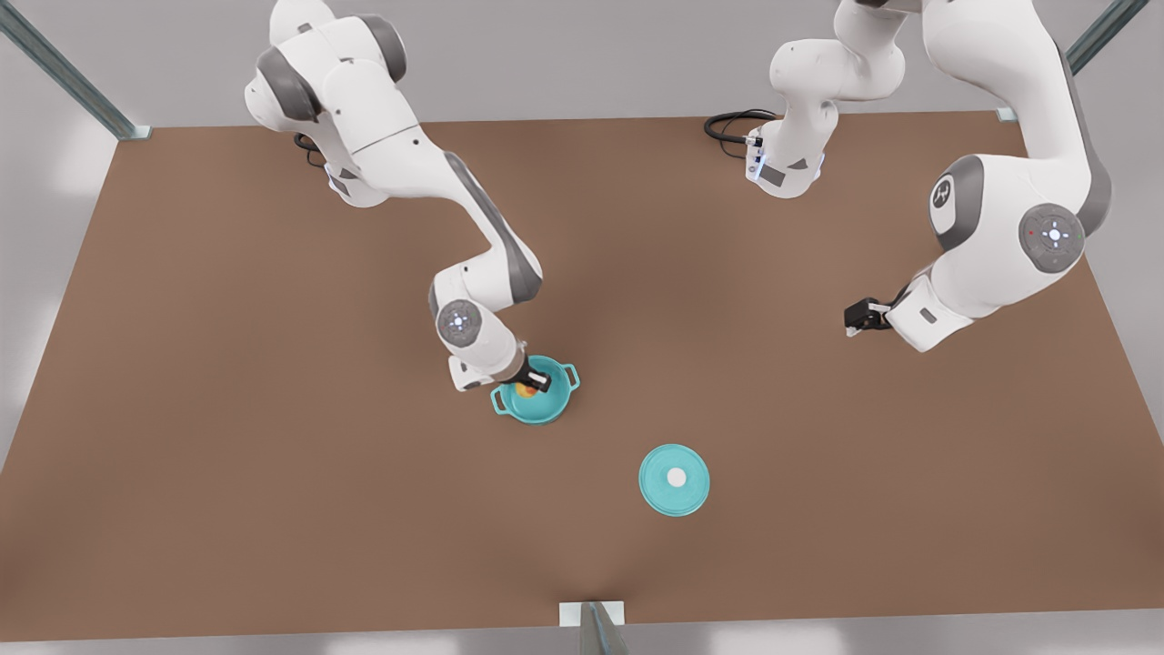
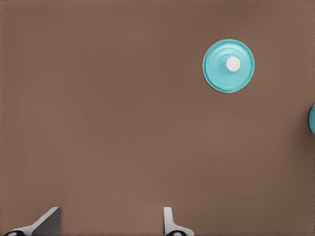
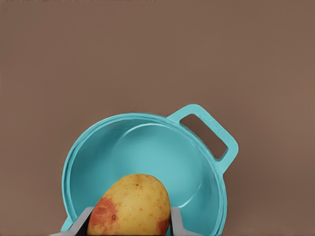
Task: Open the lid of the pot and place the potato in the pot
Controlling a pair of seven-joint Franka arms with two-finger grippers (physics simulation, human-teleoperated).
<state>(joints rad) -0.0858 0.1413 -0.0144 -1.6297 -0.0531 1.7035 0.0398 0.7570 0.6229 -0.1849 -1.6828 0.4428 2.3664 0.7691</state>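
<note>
The teal pot (image 1: 548, 411) stands uncovered near the table's middle, its inside showing in the right wrist view (image 3: 147, 152). My right gripper (image 1: 535, 381) hangs over the pot's opening, shut on the yellow, red-patched potato (image 3: 130, 204) (image 1: 525, 389). The pot lid (image 1: 674, 479), a flat teal disc with a white knob, lies on the table toward the front view's right of the pot, also seen in the left wrist view (image 2: 228, 65). My left gripper (image 1: 859, 318) waits high at the front view's right, open with nothing in it (image 2: 110, 227).
The brown table (image 1: 273, 455) carries nothing but the pot and lid. A sliver of the pot's rim (image 2: 312, 119) shows in the left wrist view. A metal post (image 1: 593, 628) stands at the table's near edge, and cables (image 1: 732, 123) lie at the back.
</note>
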